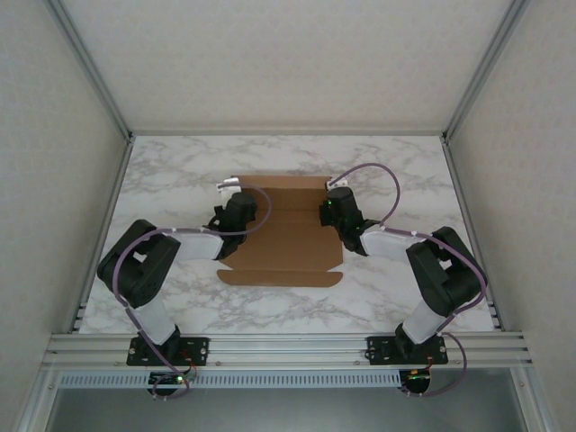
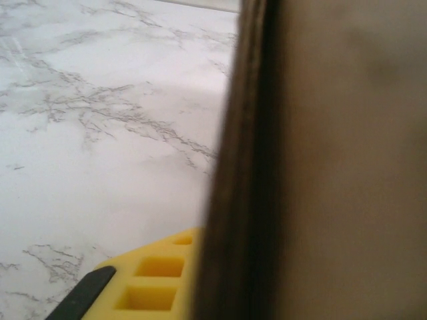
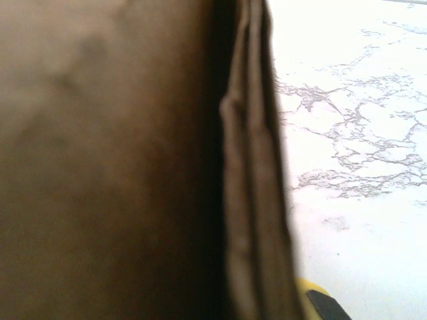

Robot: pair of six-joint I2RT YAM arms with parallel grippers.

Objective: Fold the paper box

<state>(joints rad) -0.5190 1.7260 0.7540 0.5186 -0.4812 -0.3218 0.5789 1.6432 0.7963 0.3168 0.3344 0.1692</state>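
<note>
The paper box (image 1: 283,245) is plain brown cardboard lying in the middle of the marble table, with a flat front flap (image 1: 279,278) towards me. My left gripper (image 1: 236,212) sits at the box's left wall and my right gripper (image 1: 335,209) at its right wall. In the left wrist view the upright, layered wall of the paper box (image 2: 247,167) runs down into my left gripper (image 2: 217,293). One yellow finger (image 2: 153,280) presses its outer side; the other is hidden behind the cardboard. The right wrist view mirrors this: the box wall (image 3: 257,187) stands in my right gripper (image 3: 270,300), with a yellow finger (image 3: 313,300) outside.
White marble tabletop (image 1: 180,175) surrounds the box on all sides. Aluminium frame posts (image 1: 90,67) rise at the back corners, and a rail (image 1: 288,346) runs along the near edge by the arm bases. Purple cables (image 1: 378,180) loop above both wrists.
</note>
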